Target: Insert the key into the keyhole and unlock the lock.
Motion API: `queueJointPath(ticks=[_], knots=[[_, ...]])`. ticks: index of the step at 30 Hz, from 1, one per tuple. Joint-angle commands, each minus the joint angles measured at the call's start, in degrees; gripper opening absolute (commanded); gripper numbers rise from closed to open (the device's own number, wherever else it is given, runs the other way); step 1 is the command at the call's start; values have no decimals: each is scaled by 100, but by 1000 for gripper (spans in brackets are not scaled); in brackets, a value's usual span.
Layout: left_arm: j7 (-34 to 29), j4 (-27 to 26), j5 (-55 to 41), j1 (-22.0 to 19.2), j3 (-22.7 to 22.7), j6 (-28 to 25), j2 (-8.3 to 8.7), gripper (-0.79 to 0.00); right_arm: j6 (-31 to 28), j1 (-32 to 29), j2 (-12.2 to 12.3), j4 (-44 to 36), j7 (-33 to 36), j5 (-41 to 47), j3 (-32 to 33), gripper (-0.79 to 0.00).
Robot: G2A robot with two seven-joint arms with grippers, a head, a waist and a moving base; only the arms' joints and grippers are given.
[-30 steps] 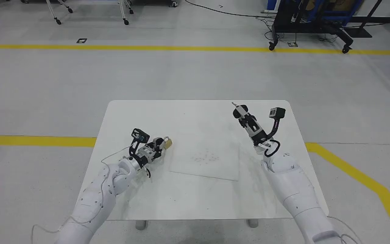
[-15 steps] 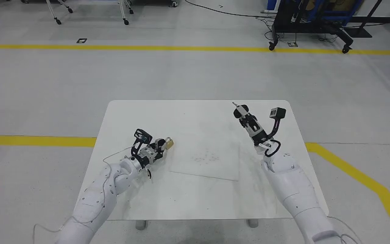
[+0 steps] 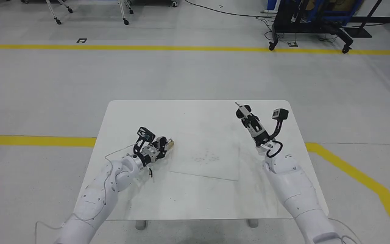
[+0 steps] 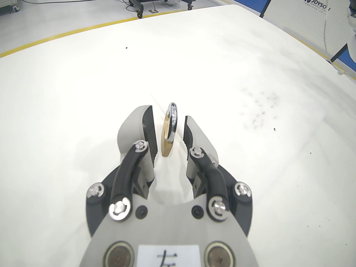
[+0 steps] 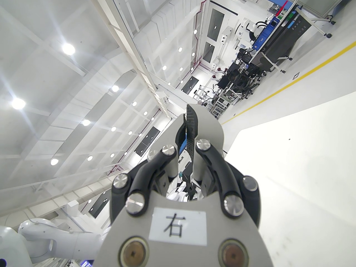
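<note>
Left gripper [image 4: 167, 116], spread, straddles the padlock [image 4: 167, 143] standing on edge on the table [image 3: 201, 116] without clamping it, while the right gripper [image 3: 244, 113] pinches the key [image 3: 237, 104] aloft, well apart; insertion and unlocking remain.

A white table [image 3: 201, 116] with rounded corners stands on a pale grey floor [image 3: 183, 73]. A thin clear sheet [image 3: 210, 169] lies flat around its middle, with a patch of dark smudges [image 3: 206, 158] on it. Yellow lines [image 3: 183, 47] cross the floor beyond the far edge and beside both side edges. A black cart [image 3: 311, 24] stands well beyond the far right corner.
</note>
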Motion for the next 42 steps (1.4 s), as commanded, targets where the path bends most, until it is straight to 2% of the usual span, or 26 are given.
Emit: queueJointPath(ticks=[1, 6, 8, 9, 21, 24, 29, 34, 36, 39, 41, 42], knots=[[-33, 25, -9, -21, 15, -2, -14, -557, 1, -20, 5, -24, 3, 9, 24, -785], [-113, 86, -36, -89, 53, -8, -52, -591, 40, -45, 9, -94, -2, 0, 54, -785], [-126, 106, -52, -118, 63, -44, -65, -668, 58, -49, 8, -120, 2, -7, 53, -785], [-131, 132, -73, -139, 59, -71, -70, -785, 63, -50, 8, -131, -3, -16, 55, -785], [-234, 428, -312, -365, 64, -196, -154, -785, -55, -127, 16, -145, 76, 190, 139, -785], [-219, 493, -550, -375, -18, -367, -156, -785, -98, -156, 22, -169, 104, 247, 170, -785], [-298, 520, -700, -383, -74, -525, -146, -785, -361, -227, 90, -392, 602, -49, 230, -785], [-303, 512, -739, -364, -74, -534, -149, -785, -361, -227, 90, -392, 602, -49, 230, -785], [-643, 530, -1478, -296, -139, -948, -163, -785, -361, -227, 90, -392, 602, -49, 230, -785], [-1966, 786, -3361, -472, -270, -1381, -195, -785, -144, -248, 55, -550, 588, 13, 70, -785], [-3266, 887, -4946, -652, -278, -1165, -238, -785, 59, -164, -7, -561, 483, 117, -140, -785], [-3971, 903, -5775, -762, -304, -862, -255, -785, 119, -97, -45, -541, 454, 163, -273, -785]])
